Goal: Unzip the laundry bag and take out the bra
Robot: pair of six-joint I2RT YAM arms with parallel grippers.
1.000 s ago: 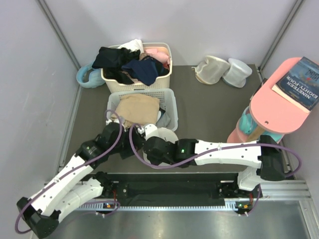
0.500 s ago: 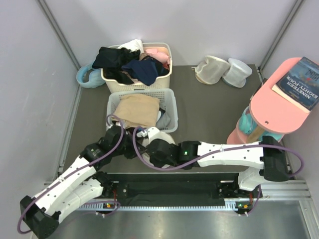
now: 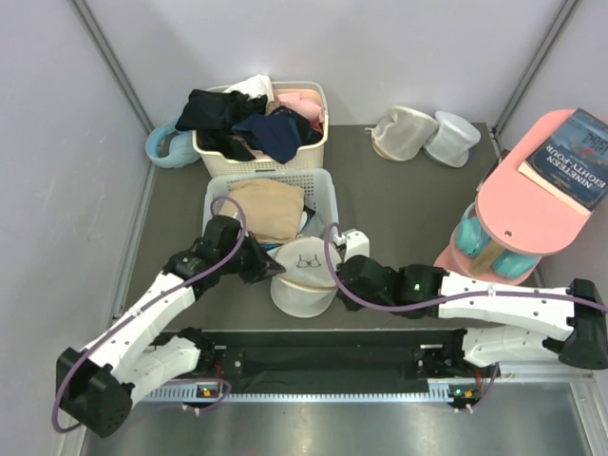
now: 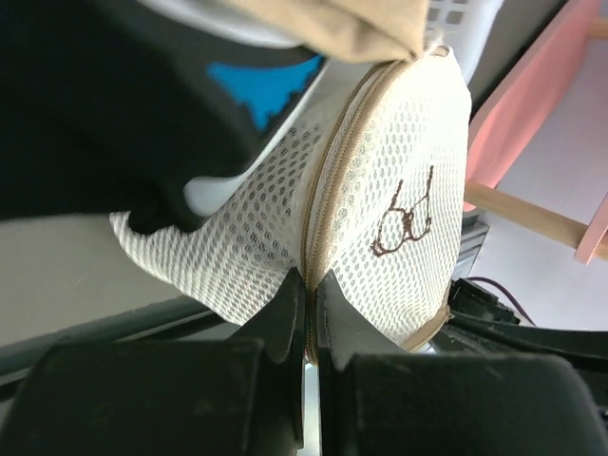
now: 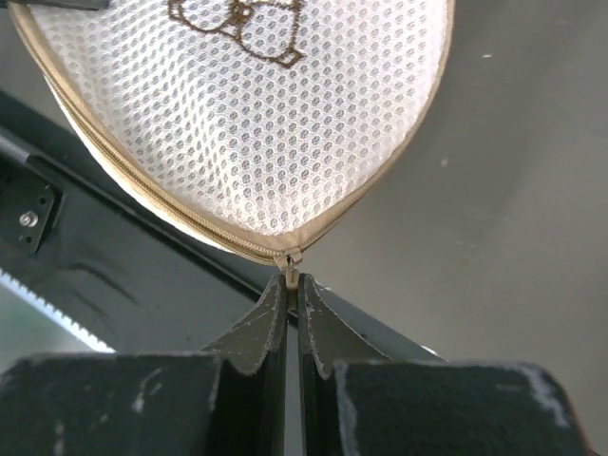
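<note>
The laundry bag (image 3: 304,288) is seen on the dark table (image 3: 399,209), just near of the white basket (image 3: 326,195) and between the two grippers. Its flat face with the bra pictogram (image 3: 306,258) is turned upward.

The bag's left rim is pinched by the left gripper (image 3: 275,269). In the left wrist view its jaws are pressed together on the zip seam (image 4: 328,180). The bag's right edge is met by the right gripper (image 3: 336,278). In the right wrist view its jaws are clamped on the small zip pull (image 5: 290,260). The zip teeth in view are seen parted.

A folded tan cloth (image 3: 267,209) is held in the white basket. Dark garments are piled in the cream basket (image 3: 325,133) farther back.
</note>
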